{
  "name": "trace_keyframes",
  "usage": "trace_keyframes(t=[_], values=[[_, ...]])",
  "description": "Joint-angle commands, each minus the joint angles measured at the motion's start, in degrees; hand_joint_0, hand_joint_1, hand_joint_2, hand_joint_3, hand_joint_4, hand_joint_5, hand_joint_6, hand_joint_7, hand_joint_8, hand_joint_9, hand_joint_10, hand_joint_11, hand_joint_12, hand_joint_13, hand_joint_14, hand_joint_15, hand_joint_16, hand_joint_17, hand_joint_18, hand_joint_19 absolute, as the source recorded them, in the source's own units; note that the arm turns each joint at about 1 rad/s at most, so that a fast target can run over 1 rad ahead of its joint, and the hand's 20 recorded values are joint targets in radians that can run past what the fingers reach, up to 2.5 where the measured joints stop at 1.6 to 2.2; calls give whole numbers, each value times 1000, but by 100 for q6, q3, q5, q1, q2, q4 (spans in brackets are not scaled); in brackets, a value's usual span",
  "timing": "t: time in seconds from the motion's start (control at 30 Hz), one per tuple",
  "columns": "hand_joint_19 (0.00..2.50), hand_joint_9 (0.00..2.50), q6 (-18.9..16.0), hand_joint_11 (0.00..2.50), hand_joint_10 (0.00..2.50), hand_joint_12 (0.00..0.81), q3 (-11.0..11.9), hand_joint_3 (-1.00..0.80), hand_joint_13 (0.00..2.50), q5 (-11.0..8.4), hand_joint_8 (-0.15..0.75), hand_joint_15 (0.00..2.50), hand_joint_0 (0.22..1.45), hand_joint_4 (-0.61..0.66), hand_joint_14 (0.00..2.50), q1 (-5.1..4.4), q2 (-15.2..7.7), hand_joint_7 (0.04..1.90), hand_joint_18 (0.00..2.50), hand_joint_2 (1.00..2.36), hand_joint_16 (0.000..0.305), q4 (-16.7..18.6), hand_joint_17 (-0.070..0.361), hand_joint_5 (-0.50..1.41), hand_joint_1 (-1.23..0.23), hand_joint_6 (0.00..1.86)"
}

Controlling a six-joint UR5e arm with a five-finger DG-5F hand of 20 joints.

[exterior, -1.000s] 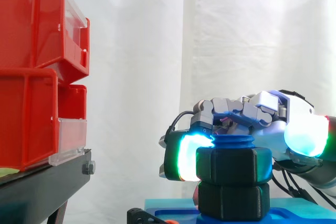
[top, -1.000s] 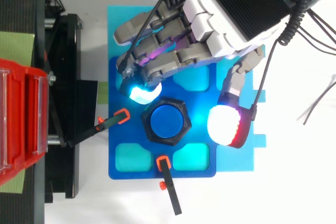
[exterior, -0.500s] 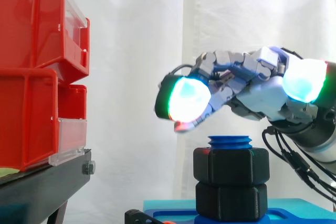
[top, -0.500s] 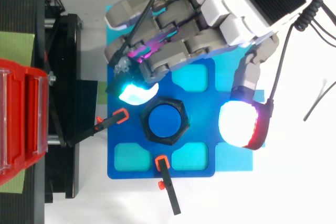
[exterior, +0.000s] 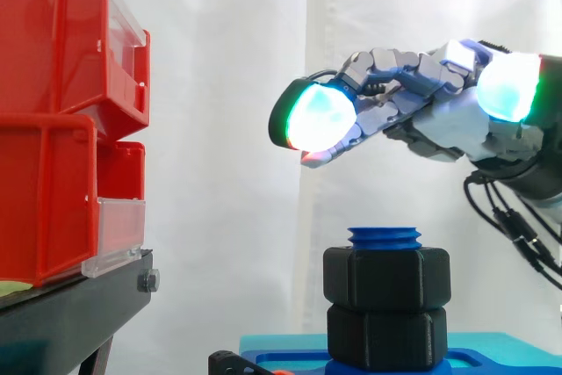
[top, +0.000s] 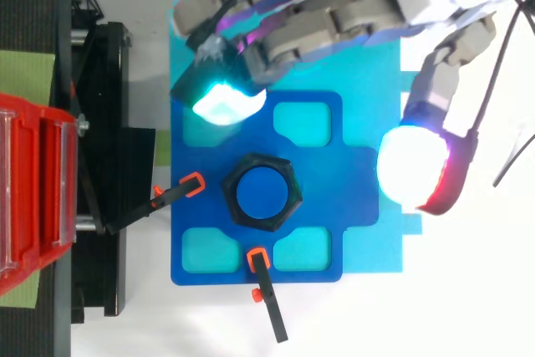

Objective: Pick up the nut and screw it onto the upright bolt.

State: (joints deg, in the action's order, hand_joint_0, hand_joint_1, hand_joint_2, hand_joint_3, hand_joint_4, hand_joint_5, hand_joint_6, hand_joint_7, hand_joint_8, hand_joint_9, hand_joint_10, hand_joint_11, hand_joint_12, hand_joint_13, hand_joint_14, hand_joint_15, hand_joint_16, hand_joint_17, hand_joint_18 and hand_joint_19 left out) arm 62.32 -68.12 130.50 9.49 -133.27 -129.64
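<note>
White curtain forms the backdrop in the side view; a white worktop carries the set-up in the top view. Red bins are stacked on a black stand at the left edge of both views.

The robot hand enters from the right in the side view and hovers above the fixture, well clear of it. Its fingers are loosely extended and grip nothing. One glowing fingertip pad points toward the bins, and the thumb pad stands apart on the opposite side.

A dark blue fixture plate with cyan recesses lies on a lighter cyan base plate.

The black hex nut sits on the upright blue bolt at the plate's centre. It rests directly on a second black hex piece below it. The bolt's threaded tip projects just above the nut's top face.

Two black clamps with orange tips bear on the plate's left and lower edges
</note>
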Motion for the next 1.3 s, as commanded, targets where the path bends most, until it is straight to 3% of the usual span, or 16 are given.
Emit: trace_keyframes(t=[0.0,0.03,0.1,0.3,0.4,0.43,0.5,0.57,0.67,0.77,0.83,0.93,1.07,1.1,1.27], values=[[0,680,667,0,0,358,-773,-500,360,-1009,268,0,440,225,0,0,601,743,39,1000,45,-527,100,-168,-196,502],[0,679,650,0,0,358,-905,-500,358,-1141,268,0,441,225,0,-9,671,743,37,1000,45,-518,100,-168,-198,503],[0,674,597,0,0,360,-984,-500,355,-1229,268,0,445,227,0,-17,715,747,36,1000,44,-518,100,-168,-206,502],[0,668,193,0,0,362,-984,-500,343,-1290,271,0,449,222,0,-44,733,758,25,1000,44,-773,100,-170,-223,502],[0,641,-36,0,0,357,-984,-500,301,-1484,265,0,459,214,0,-70,733,760,0,1000,43,-905,97,-174,-277,502],[0,628,-256,0,0,355,-984,-500,295,-1730,263,0,462,213,0,-88,733,760,0,1000,43,-1028,97,-175,-289,502],[0,535,-414,0,0,353,-984,-500,207,-1914,253,0,470,197,0,-105,733,752,0,1000,42,-1134,94,-190,-318,502],[0,443,-695,0,0,359,-984,-500,123,-2222,247,0,478,188,0,-132,733,742,0,1000,44,-1292,99,-201,-350,502],[0,360,-1433,0,0,367,-984,-500,20,-2872,246,0,484,177,0,-193,733,725,0,1000,45,-1591,102,-220,-363,502],[0,302,-1688,0,0,375,-984,-500,0,-3048,249,0,490,179,0,-211,741,700,0,1000,48,-1696,107,-231,-392,502],[0,289,-2251,0,0,382,-984,-500,0,-3391,251,0,490,191,0,-220,733,690,0,1000,49,-1881,111,-233,-397,502],[0,264,-2717,0,0,387,-984,-500,0,-3628,261,0,491,205,0,-228,741,681,0,1000,51,-1995,115,-236,-407,502],[0,220,-3297,0,0,395,-984,-500,0,-3822,266,0,486,195,0,-228,733,684,0,1000,53,-2136,119,-237,-407,502],[0,218,-3534,0,0,399,-984,-500,0,-3839,269,0,477,190,0,-237,733,691,0,1000,54,-2188,121,-237,-396,502],[0,143,-3938,0,0,391,-984,-500,0,-3813,248,0,459,137,0,-264,733,672,0,1000,55,-2276,123,-233,-371,502]])
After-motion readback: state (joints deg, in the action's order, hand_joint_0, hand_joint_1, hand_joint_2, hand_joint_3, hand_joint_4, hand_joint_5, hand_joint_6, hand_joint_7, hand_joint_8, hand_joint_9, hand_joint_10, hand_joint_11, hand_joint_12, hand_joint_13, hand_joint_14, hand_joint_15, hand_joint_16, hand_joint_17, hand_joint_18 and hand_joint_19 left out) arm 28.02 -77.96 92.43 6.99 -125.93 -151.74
